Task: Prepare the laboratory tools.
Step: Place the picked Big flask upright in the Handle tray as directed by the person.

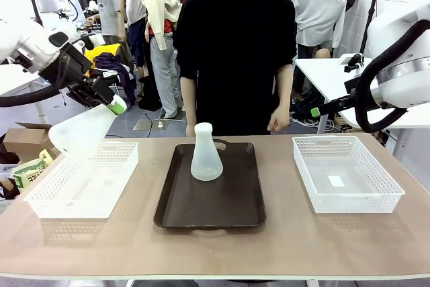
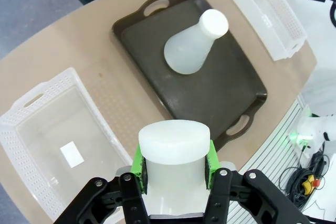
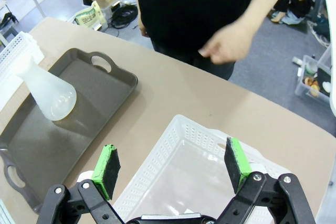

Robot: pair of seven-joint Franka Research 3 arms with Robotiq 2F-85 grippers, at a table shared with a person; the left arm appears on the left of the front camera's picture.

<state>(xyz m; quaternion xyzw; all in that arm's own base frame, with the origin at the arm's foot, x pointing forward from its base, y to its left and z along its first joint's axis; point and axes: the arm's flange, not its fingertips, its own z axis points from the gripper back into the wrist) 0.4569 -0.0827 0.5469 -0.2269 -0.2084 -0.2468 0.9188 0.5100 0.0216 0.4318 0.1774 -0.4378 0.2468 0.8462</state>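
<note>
Flasks sit in two places. One flask (image 1: 206,154) stands upright on the far part of the dark brown tray (image 1: 209,216) at the middle of the tabletop (image 1: 282,247). The other flask (image 1: 86,128) hangs tilted above the left white basket (image 1: 85,181), neck clamped between the green pads of the left claw (image 1: 115,105), base pointing down-left. The right claw (image 3: 173,166) hovers over the right white basket (image 1: 345,175) with its jaws spread wide, holding nothing. A blank white label lies on each basket's floor; no writing is readable. The person's hand (image 3: 224,46) hangs at the far edge.
</note>
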